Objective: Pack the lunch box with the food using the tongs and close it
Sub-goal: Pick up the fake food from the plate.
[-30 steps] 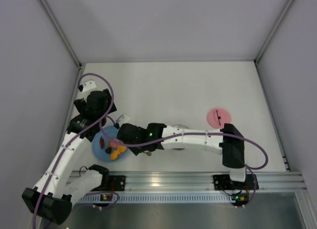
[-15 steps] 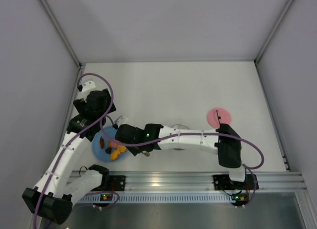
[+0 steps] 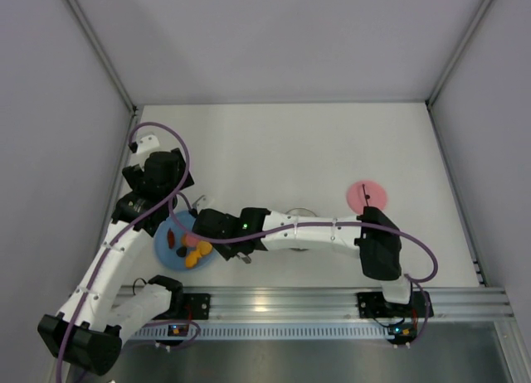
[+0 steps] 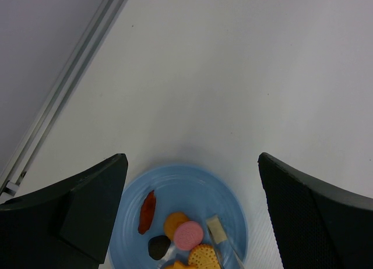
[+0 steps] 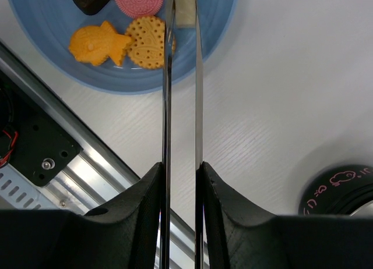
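- The right gripper [image 5: 180, 176] squeezed the tongs [image 5: 166, 106].
- The tongs were narrow, with their tips around a pale food piece [image 5: 185, 13] on the blue plate [image 5: 213, 13], near left.

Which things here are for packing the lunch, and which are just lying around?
For the job: tongs, food, lunch box, lid.
Just there: plate under the food, rail.
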### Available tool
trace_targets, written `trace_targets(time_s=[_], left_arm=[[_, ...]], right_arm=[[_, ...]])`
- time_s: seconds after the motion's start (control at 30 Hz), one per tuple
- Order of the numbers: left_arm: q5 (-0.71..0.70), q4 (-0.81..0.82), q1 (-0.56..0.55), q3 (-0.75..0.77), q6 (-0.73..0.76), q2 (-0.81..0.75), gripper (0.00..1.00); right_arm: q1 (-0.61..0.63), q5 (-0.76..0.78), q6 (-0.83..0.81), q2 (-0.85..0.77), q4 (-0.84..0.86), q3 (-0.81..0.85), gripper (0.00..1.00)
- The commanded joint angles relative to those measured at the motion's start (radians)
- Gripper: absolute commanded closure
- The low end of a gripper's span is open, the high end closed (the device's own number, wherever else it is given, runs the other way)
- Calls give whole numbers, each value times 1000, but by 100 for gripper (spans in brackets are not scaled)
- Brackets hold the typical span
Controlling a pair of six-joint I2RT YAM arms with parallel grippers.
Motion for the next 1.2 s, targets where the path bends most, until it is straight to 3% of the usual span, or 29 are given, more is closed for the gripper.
trace_targets(time_s=[0.0, 0.63, 1.17], left_arm=[[-17, 11, -1, 41, -6, 3, 1], [13, 14, 26, 48, -9, 38, 1], [36, 11, 39, 48, -7, 40, 1]], right_arm=[[-12, 8, -16, -7, -4, 15, 73], [-12, 96, -19, -179, -26, -4, 76], [-22, 180, 43, -428, -64, -212, 76]])
